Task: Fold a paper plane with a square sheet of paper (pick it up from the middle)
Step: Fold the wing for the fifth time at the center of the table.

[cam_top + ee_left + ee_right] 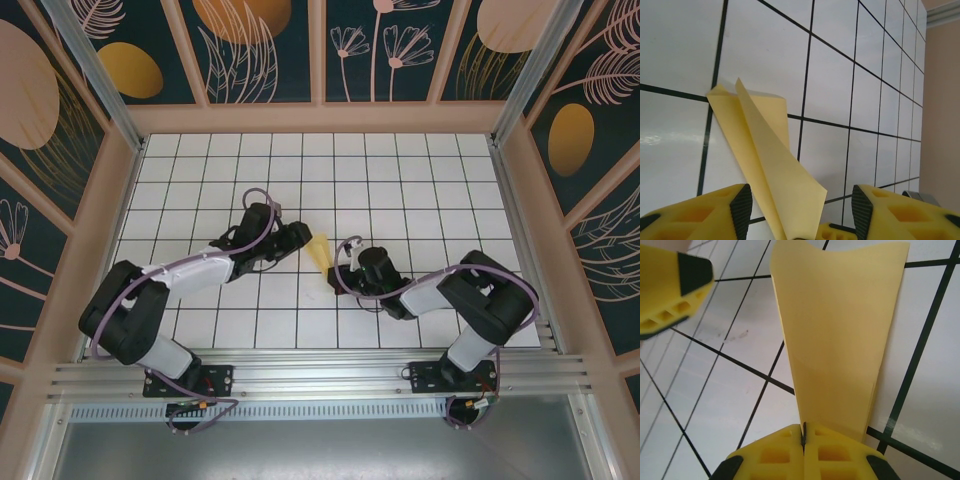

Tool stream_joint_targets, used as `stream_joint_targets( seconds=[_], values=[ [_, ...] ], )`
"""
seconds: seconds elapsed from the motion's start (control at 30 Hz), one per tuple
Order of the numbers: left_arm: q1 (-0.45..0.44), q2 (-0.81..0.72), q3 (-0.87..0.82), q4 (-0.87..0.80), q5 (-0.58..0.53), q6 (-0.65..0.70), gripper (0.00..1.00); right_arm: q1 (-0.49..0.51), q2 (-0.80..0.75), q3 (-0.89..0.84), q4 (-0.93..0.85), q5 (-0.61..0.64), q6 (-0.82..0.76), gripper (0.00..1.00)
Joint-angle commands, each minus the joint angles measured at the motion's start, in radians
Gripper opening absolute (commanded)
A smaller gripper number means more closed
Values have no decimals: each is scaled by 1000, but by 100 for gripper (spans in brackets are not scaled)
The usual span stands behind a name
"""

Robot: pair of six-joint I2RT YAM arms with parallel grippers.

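The right tool (803,437) is clenched on the paper plane (840,340). Its two yellow fingers meet, the narrow end of the folded sheet is pinched in the seam between them, and the paper fans wider away from the grasp. The left tool (801,202) is released. Its black pads (742,202) stand apart on both sides of the paper, and I cannot see them touching it. From above, the paper plane (319,250) sits between the two tools, near the middle of the white-tiled desk (400,170). Its far corners seem to rest on a tile. I judge the paper very light, thin and limp. It will bend easily, slip easily, and take a crease from any hard squeeze. The best hold is on the layered centre fold, where it should be stiffest, not on the loose flaps.
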Motion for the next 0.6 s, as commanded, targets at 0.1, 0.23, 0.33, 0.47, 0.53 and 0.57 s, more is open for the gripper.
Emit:
stream_joint_targets(
  seconds=[0.1, 0.23, 0.33, 0.47, 0.53, 0.57],
  values=[
    [0, 57, -45, 175, 161, 6, 54, -57, 55, -13, 119, -170, 151, 0],
    [0, 88, -47, 220, 206, 6, 54, -72, 94, -8, 122, -198, 201, 0],
    [0, 115, -44, 259, 247, 4, 54, -82, 110, -20, 141, -195, 245, 0],
    [-1, 143, -40, 286, 282, 4, 54, -88, 126, -19, 130, -197, 288, 0],
    [-3, 157, -39, 305, 296, 3, 54, -89, 131, -21, 129, -197, 313, 0],
    [-4, 162, -40, 316, 307, 4, 54, -90, 133, -23, 129, -196, 322, 0]
  ],
)
